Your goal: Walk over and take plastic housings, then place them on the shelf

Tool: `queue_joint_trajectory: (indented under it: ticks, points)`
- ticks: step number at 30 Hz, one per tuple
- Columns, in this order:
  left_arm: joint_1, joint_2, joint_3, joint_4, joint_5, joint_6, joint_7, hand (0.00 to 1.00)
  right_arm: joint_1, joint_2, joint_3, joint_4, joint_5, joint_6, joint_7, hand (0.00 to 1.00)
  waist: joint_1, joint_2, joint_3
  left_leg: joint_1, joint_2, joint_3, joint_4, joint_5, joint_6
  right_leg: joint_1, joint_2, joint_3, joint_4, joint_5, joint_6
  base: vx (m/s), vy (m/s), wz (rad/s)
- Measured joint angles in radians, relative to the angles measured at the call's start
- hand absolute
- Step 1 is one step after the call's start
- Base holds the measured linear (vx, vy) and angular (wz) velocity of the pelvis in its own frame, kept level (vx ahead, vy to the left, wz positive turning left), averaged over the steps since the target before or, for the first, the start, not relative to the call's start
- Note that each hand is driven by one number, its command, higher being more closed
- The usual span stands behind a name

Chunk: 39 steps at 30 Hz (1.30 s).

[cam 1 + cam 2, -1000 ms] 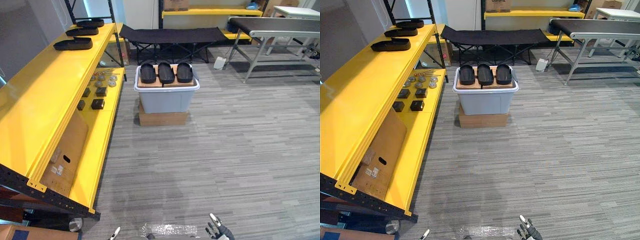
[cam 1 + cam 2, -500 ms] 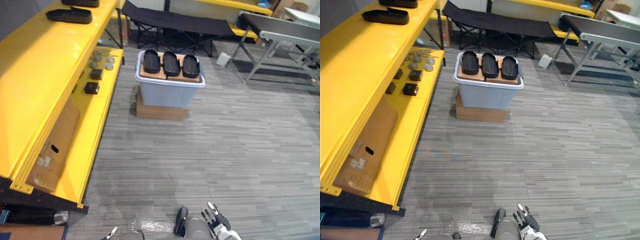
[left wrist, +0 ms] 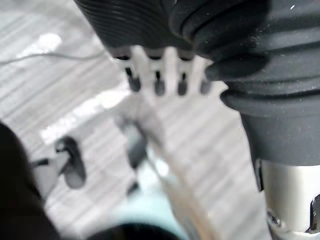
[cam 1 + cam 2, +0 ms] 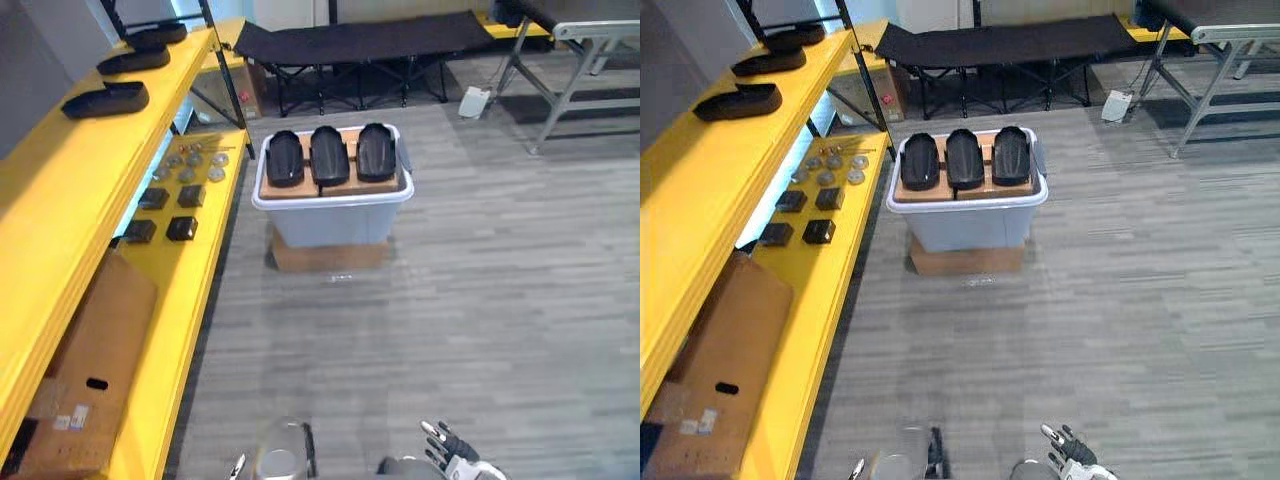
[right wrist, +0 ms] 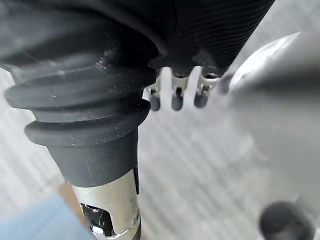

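Housings (image 4: 329,157) sit three abreast atop grey bin (image 4: 335,222); left hand (image 3: 159,75) and right hand (image 4: 445,447) relaxed, fingers straight, empty.

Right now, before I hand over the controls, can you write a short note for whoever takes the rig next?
Left hand: open, empty, fingers straight.
Right hand: open, empty, low in front of the robot.
Three black housings lie side by side on a board atop the grey bin, straight ahead and well away from both hands.
Three shelved housings lie on the top level of the yellow shelf, to the robot's left.
Done: apparently those three.
Left: walk to the bin, take the three housings and place them on the shelf.
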Motion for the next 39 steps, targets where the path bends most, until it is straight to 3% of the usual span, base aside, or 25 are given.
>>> queue_joint_trajectory:
  ticks: [3,4,5,6,7,9,10,11,13,16,17,18,20,22,23,26,27,30,32,34,36,39]
  points:
    - [0.034,-0.015,0.005,0.008,0.040,-0.004,-0.003,0.00,0.007,-0.005,0.004,-0.010,0.001,-0.025,-0.003,0.00,0.007,-0.004,0.003,-0.009,0.000,-0.027,-0.289,0.128,-0.005,0.107,0.007,0.019,-0.044,-0.050,0.052,0.43,0.135,-0.22]
    - [0.041,-0.015,0.007,0.007,0.043,-0.017,-0.016,0.00,0.013,-0.004,0.007,-0.010,0.001,-0.026,-0.014,0.00,0.014,-0.025,0.006,-0.015,-0.001,-0.015,-0.249,0.235,0.015,0.143,-0.006,0.022,-0.039,-0.094,0.054,0.46,0.212,-0.07]
    - [0.042,-0.001,0.006,0.006,0.045,-0.023,-0.022,0.00,0.012,0.002,0.006,-0.011,0.001,-0.026,-0.020,0.00,0.021,-0.044,0.007,-0.016,-0.017,-0.005,-0.226,0.262,0.035,0.148,-0.025,0.021,-0.022,-0.125,0.040,0.49,0.251,-0.02]
    - [0.043,0.030,0.005,0.003,0.067,-0.024,-0.025,0.00,0.004,0.015,0.006,-0.012,0.000,-0.025,-0.021,0.00,0.028,-0.095,0.014,-0.021,-0.055,0.013,-0.185,0.267,0.049,0.146,-0.074,0.020,0.030,-0.178,0.004,0.51,0.214,0.07]
    - [0.042,0.050,0.007,0.006,0.072,-0.026,-0.017,0.00,0.006,0.024,0.006,-0.011,0.000,-0.024,-0.022,0.00,0.028,-0.131,0.011,-0.028,-0.087,0.010,-0.164,0.252,0.072,0.132,-0.105,0.020,0.086,-0.192,-0.010,0.60,0.233,0.21]
    - [0.011,0.069,0.006,0.006,0.107,-0.036,-0.018,0.00,-0.001,0.036,0.005,-0.008,-0.005,-0.026,-0.028,0.00,0.025,-0.148,0.013,0.001,-0.114,0.008,-0.177,0.252,0.125,-0.027,-0.190,0.024,0.454,-0.107,0.085,0.54,0.221,0.28]
    - [-0.009,0.078,-0.003,-0.003,0.104,-0.045,-0.016,0.00,-0.001,0.053,0.004,0.004,-0.016,-0.028,-0.042,0.00,0.023,-0.159,0.019,0.062,-0.134,0.004,-0.227,0.244,0.136,-0.122,-0.251,0.021,0.680,-0.037,0.099,0.47,0.214,0.17]
    - [-0.018,0.086,-0.008,-0.015,0.105,-0.056,-0.013,0.00,0.000,0.065,0.003,0.020,-0.035,-0.027,-0.044,0.00,0.023,-0.163,0.024,0.123,-0.143,0.002,-0.259,0.236,0.147,-0.166,-0.284,0.007,0.767,-0.060,0.089,0.38,0.146,0.10]
    - [-0.022,0.095,-0.030,-0.078,0.065,-0.068,-0.002,0.00,0.010,0.070,0.006,0.001,-0.046,-0.040,-0.061,0.00,0.021,-0.141,0.029,0.219,-0.140,0.005,-0.290,0.208,0.151,-0.214,-0.299,-0.054,0.731,-0.140,0.099,0.53,0.143,-0.02]
    - [-0.093,0.099,-0.037,-0.126,0.001,-0.068,-0.005,0.00,-0.006,0.067,0.022,-0.001,-0.074,-0.045,-0.105,0.00,0.011,-0.118,0.016,0.268,-0.118,-0.012,-0.292,0.173,0.144,-0.300,-0.255,-0.054,0.446,-0.149,0.117,0.39,0.028,0.22]
    - [-0.124,0.100,-0.045,-0.128,-0.035,-0.068,-0.011,0.00,-0.018,0.067,0.024,-0.002,-0.081,-0.044,-0.122,0.00,-0.007,-0.108,0.010,0.267,-0.105,-0.048,-0.272,0.150,0.129,-0.329,-0.217,0.005,0.298,-0.110,0.133,0.39,-0.060,0.55]
    - [-0.130,0.099,-0.046,-0.127,-0.049,-0.068,-0.013,0.00,-0.020,0.068,0.023,-0.002,-0.082,-0.040,-0.128,0.00,-0.010,-0.107,0.010,0.267,-0.099,-0.061,-0.260,0.139,0.119,-0.332,-0.199,0.031,0.248,-0.078,0.133,0.38,-0.138,0.76]
    - [-0.128,0.096,-0.045,-0.100,-0.062,-0.065,-0.010,0.00,0.001,0.071,0.023,0.003,-0.109,-0.032,-0.133,0.00,-0.004,-0.118,0.004,0.279,-0.097,-0.114,-0.222,0.096,0.077,-0.317,-0.170,0.100,0.137,0.061,0.134,0.38,-0.257,0.73]
    - [-0.102,0.095,-0.042,-0.075,-0.063,-0.064,-0.002,0.00,0.007,0.079,0.024,0.005,-0.118,-0.021,-0.127,0.00,-0.003,-0.142,-0.011,0.289,-0.113,-0.136,-0.218,0.072,0.065,-0.308,-0.169,0.095,0.125,0.173,0.113,0.26,-0.308,0.55]
    - [-0.084,0.066,-0.033,-0.036,-0.061,-0.057,0.003,0.00,0.009,0.058,0.022,0.014,-0.120,-0.017,-0.128,0.00,-0.001,-0.102,-0.021,0.278,-0.073,-0.163,-0.170,0.033,0.046,-0.285,-0.138,0.058,0.130,0.136,0.105,0.25,-0.326,0.45]
    - [-0.033,0.010,-0.005,-0.019,-0.043,-0.058,0.001,0.00,0.044,0.026,0.016,0.001,-0.135,-0.042,-0.129,0.00,-0.014,-0.032,-0.041,0.264,0.006,-0.157,-0.169,0.012,0.026,-0.217,-0.075,-0.030,0.051,0.120,0.081,0.20,-0.265,0.54]
    - [-0.028,0.009,-0.004,-0.012,-0.043,-0.058,0.001,0.00,0.051,0.024,0.013,-0.005,-0.133,-0.048,-0.129,0.00,-0.023,-0.029,-0.042,0.264,0.027,-0.124,-0.180,0.016,0.015,-0.201,-0.071,-0.049,0.040,0.118,0.078,0.12,-0.190,0.81]
    - [-0.029,0.012,-0.003,0.001,-0.040,-0.060,-0.001,0.00,0.076,0.005,0.012,-0.036,-0.139,-0.111,-0.129,0.00,-0.031,-0.030,-0.043,0.276,0.074,-0.043,-0.270,0.089,-0.029,-0.181,-0.070,-0.094,0.024,0.114,0.072,0.07,-0.098,0.49]
    - [-0.035,0.019,-0.005,-0.002,0.020,-0.069,-0.002,0.00,0.073,0.008,0.016,-0.052,-0.158,-0.195,-0.146,0.00,-0.029,-0.049,-0.035,0.316,0.050,-0.036,-0.340,0.137,-0.013,-0.179,-0.087,-0.092,0.020,0.116,0.076,0.05,0.041,0.06]
    - [-0.031,0.033,-0.006,-0.013,0.048,-0.079,-0.002,0.00,0.076,0.040,0.039,-0.109,-0.156,-0.249,-0.167,0.00,-0.026,-0.077,-0.037,0.316,0.045,-0.012,-0.335,0.132,-0.007,-0.186,-0.089,-0.068,0.008,0.121,0.084,0.02,0.080,-0.25]
    - [-0.029,0.048,-0.029,-0.030,0.061,-0.093,0.003,0.00,0.096,0.075,0.074,-0.251,-0.155,-0.310,-0.216,0.00,-0.031,-0.093,-0.043,0.318,0.036,0.004,-0.336,0.129,-0.001,-0.189,-0.098,-0.056,-0.004,0.129,0.094,0.01,0.084,-0.26]
    - [-0.023,0.057,-0.075,-0.073,0.080,-0.120,0.002,0.00,0.110,0.084,0.098,-0.484,-0.158,-0.372,-0.367,0.00,-0.030,-0.096,-0.047,0.328,0.017,0.039,-0.335,0.119,0.015,-0.196,-0.114,-0.019,-0.013,0.144,0.108,0.00,0.094,-0.29]
